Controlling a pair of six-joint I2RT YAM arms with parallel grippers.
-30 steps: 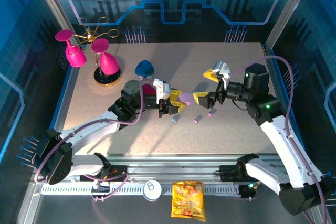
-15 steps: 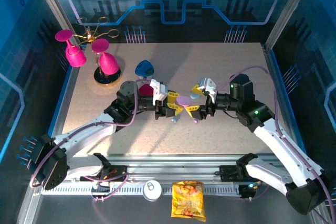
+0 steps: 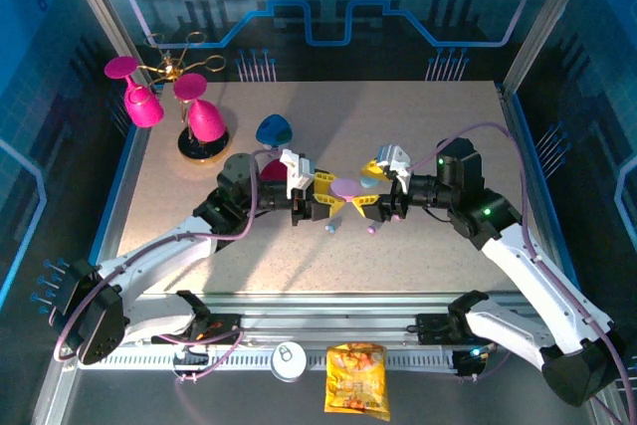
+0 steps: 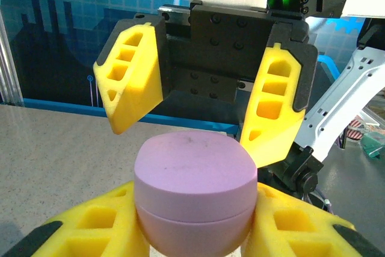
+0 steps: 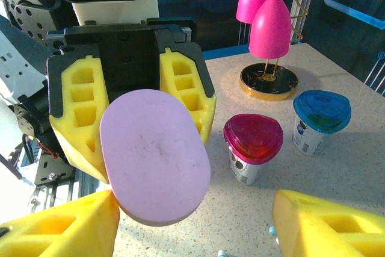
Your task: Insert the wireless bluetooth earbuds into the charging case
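Observation:
My left gripper is shut on a pale purple pebble-shaped charging case, held lid-closed above the table's middle. In the left wrist view the case sits wedged between the yellow fingers. My right gripper faces it, open, one finger on each side of the case's top. In the right wrist view the case stands close to the left finger, with a wide gap to the other finger. Earbuds lie on the table below the grippers, pale blue-grey and purple ones.
A pink-lidded cup and a blue-lidded cup stand behind the left arm. Pink glasses hang on a gold stand at the back left. A can and a snack bag lie by the front rail.
The right arm has swung left up to the case and its fingers have narrowed around it. The left gripper has kept its hold and barely moved.

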